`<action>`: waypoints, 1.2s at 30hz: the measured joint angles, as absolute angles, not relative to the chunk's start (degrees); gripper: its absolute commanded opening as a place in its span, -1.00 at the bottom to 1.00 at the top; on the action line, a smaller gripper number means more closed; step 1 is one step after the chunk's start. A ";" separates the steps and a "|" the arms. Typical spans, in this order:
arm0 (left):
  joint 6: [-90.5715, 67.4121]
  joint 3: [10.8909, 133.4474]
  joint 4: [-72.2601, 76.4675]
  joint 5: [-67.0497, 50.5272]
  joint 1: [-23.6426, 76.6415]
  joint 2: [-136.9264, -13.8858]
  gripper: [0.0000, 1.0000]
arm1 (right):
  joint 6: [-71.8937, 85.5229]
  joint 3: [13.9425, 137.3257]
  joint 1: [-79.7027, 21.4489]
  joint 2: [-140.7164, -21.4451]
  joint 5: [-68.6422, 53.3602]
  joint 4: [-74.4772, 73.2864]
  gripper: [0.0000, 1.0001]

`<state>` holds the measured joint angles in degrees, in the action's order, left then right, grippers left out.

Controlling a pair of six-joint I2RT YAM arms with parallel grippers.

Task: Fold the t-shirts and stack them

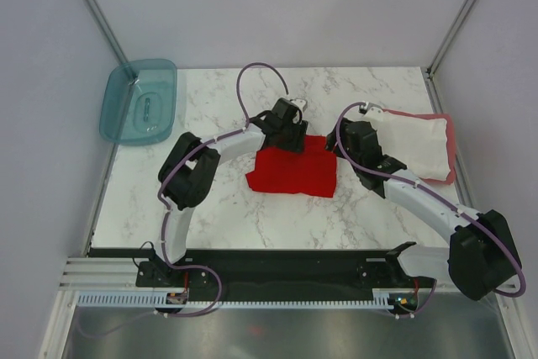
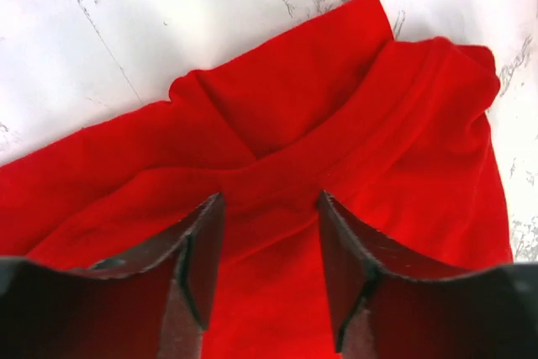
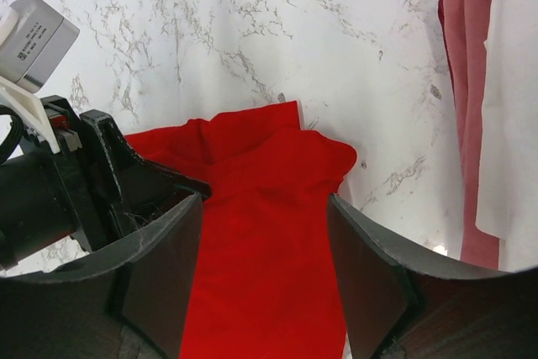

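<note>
A bright red t-shirt (image 1: 292,171) lies folded in a rough rectangle at the table's middle. It fills the left wrist view (image 2: 336,124) and shows in the right wrist view (image 3: 269,233). My left gripper (image 1: 289,134) is open over the shirt's far edge, fingers (image 2: 198,245) astride a crease, holding nothing. My right gripper (image 1: 343,145) is open above the shirt's right end, holding nothing. A folded white t-shirt (image 1: 412,142) lies on a dull pinkish-red t-shirt (image 1: 450,147) at the right; both show at the right wrist view's edge, white (image 3: 513,107) over pinkish-red (image 3: 467,81).
A translucent teal plastic tub (image 1: 139,100) sits at the far left corner of the marble table (image 1: 210,208). Grey walls and frame posts close in the back and sides. The left arm's wrist camera (image 3: 34,39) shows in the right wrist view.
</note>
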<state>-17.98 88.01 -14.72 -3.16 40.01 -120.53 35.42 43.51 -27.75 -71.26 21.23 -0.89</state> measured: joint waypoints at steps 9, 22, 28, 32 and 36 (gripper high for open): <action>-17.43 87.74 -15.35 -7.14 40.23 -120.51 -0.96 | 35.81 42.78 -27.22 -71.26 20.40 -0.84 0.39; -16.03 85.43 -16.19 -4.36 40.95 -118.34 0.30 | 35.83 42.54 -26.74 -71.24 19.25 -0.89 0.42; -14.46 85.43 -16.25 -0.38 41.80 -118.34 0.40 | 35.83 42.54 -26.70 -71.24 18.61 -0.86 0.42; -12.21 85.43 -16.23 3.05 42.92 -118.34 0.63 | 35.83 42.54 -26.61 -71.24 17.93 -0.86 0.42; -9.02 85.86 -16.25 5.37 44.58 -118.45 0.60 | 35.86 42.54 -26.39 -71.24 17.69 -0.86 0.42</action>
<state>-9.02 85.86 -16.25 5.37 44.58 -118.45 35.86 42.54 -26.39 -71.24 17.69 -0.86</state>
